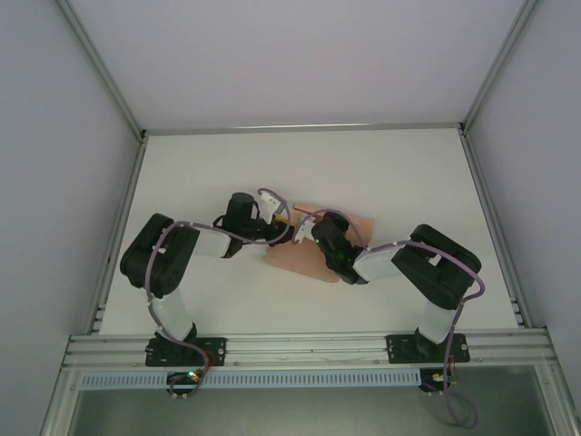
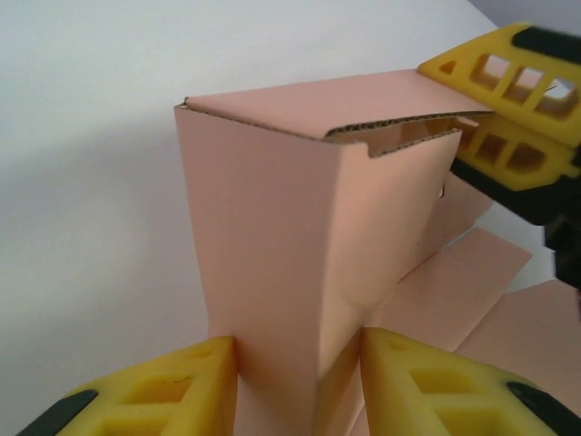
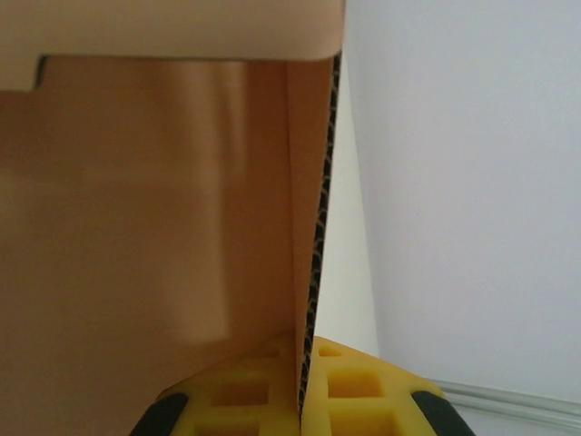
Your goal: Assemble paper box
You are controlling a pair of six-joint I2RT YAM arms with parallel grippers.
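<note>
At the middle of the surface [image 1: 381, 173], between my two arms, the paper box [image 2: 272, 227] sits half-formed. One corner stands up with a flap bent over its top, while several panels lie flat beside it. My right pincer [image 3: 304, 354] is clamped on the thin edge of an upright wall, the corrugated edge running straight down between its pads. My left pincer [image 2: 300, 350] has its jaws parted around the standing corner, a finger close on each side. I cannot tell whether they press the card or merely flank it.

The main risk I see is the fold springing back. The card looks stiff, and if the left jaws are slack, only the right's narrow bite holds the shape. Any sideways pull could slide the edge out and let the wall flop down. The opposite fault is just as likely: closing the left hard on a hollow corner could crush it or crease it off the score line. The bent-over flap looks untucked, so it could catch on a finger of the right pincer. With both wrists this near each other, a careless reach could also knock them together.
</note>
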